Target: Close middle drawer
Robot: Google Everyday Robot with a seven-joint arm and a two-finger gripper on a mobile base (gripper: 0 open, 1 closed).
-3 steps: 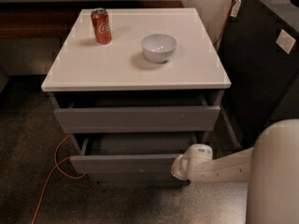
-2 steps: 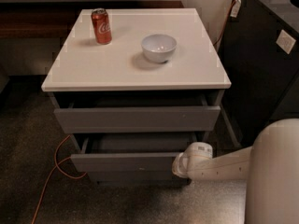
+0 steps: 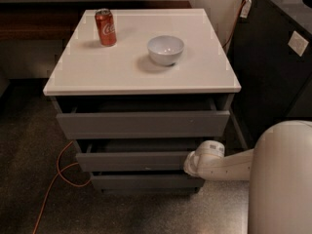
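Camera view: The robot's gripper [image 3: 196,164] sits at the right end of the middle drawer [image 3: 131,161], against or just beside its plain front panel. Whether the gripper is open or closed cannot be told. The white arm [image 3: 229,165] reaches in low from the right.

The middle drawer stands partly open, with a dark strip of its inside showing behind the panel. It lies below the top drawer [image 3: 141,124], which is also pulled out, and above the bottom drawer [image 3: 144,181].

The main risk appears to be the off-centre contact. A push at the far right end could skew the drawer on its runners and jam it short of closed. With no handle on the flat panel, the gripper could also slide off the right edge and hit the cabinet frame.

The top drawer overhangs the work area, so a rising wrist could catch its lower edge. A hard shove could rock the cabinet, whose white top [image 3: 97,67] holds a red can [image 3: 105,27] and a white bowl [image 3: 165,49]. The upright can looks likelier to tip. An orange cable [image 3: 58,174] loops on the floor at left, well apart from the arm.
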